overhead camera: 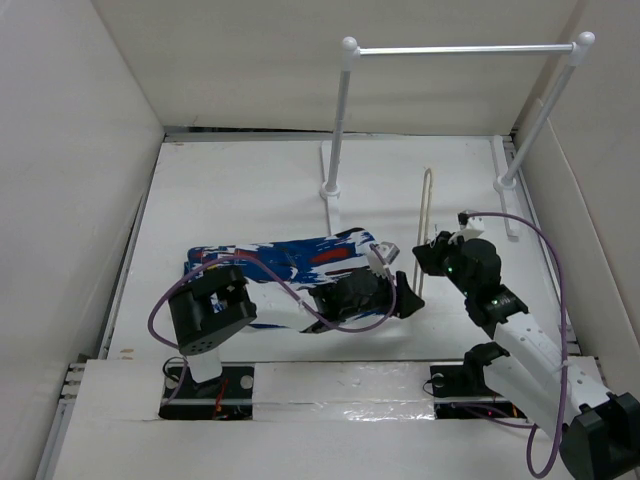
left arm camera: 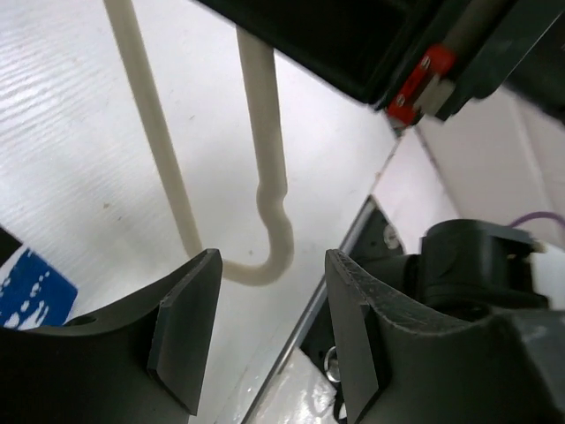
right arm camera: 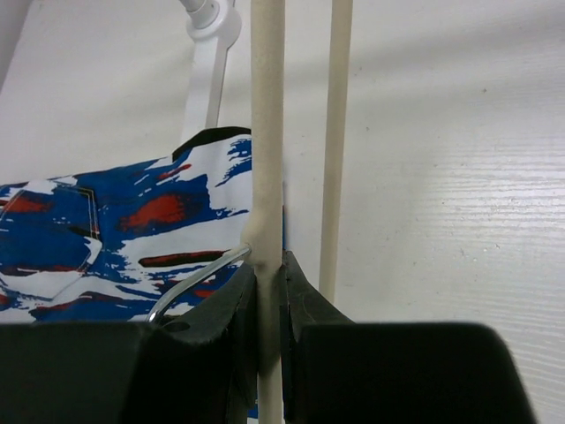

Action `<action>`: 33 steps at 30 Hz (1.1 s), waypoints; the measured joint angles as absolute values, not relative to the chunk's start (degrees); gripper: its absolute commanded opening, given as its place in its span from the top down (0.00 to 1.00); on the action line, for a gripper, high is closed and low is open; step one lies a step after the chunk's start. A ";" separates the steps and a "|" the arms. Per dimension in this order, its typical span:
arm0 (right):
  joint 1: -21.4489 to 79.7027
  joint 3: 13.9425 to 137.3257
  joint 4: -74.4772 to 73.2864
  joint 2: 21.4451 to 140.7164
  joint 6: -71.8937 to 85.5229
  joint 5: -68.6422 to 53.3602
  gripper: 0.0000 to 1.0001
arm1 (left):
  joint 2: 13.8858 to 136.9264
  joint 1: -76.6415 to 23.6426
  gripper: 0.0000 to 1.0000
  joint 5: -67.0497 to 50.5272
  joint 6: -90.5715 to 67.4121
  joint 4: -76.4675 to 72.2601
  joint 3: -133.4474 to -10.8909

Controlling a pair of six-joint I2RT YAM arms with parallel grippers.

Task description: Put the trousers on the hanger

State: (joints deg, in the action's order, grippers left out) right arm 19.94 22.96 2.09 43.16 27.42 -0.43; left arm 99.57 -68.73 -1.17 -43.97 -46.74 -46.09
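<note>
The blue, white and red trousers [overhead camera: 285, 258] lie flat on the table, left of centre. The thin cream hanger [overhead camera: 427, 215] stands on edge to their right. My right gripper [overhead camera: 430, 258] is shut on one of its bars. In the right wrist view the jaws [right arm camera: 267, 296] pinch that bar [right arm camera: 267, 132] just below the wire hook [right arm camera: 190, 281], with the trousers [right arm camera: 97, 221] behind. My left gripper [overhead camera: 408, 297] reaches across the trousers' near edge. It stands open [left arm camera: 269, 327], with the hanger's rounded corner [left arm camera: 269, 256] just beyond its fingertips and nothing between them.
A white two-post rail stand [overhead camera: 460, 48] with a metal crossbar stands at the back right; its foot [right arm camera: 212, 31] shows in the right wrist view. White walls enclose the table on the left, back and right. The right arm's body [left arm camera: 481, 265] is close to the left gripper.
</note>
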 measured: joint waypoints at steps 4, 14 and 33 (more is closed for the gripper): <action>19.94 23.31 1.34 43.83 27.42 -0.08 1.00 | 99.57 -72.14 0.53 4.58 -41.87 -39.94 -49.74; 19.88 23.33 0.73 43.86 27.46 -0.30 1.00 | 103.04 -74.28 0.62 14.04 -39.48 -32.69 -58.17; 19.90 23.44 -0.47 41.50 26.65 -2.66 0.28 | 106.24 -76.07 1.00 21.91 -40.53 -26.39 -59.48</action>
State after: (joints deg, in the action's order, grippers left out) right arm 19.90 23.44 -0.47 41.50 26.65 -2.66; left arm 106.24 -76.07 21.91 -40.53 -26.39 -59.48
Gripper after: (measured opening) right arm 0.610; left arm 0.075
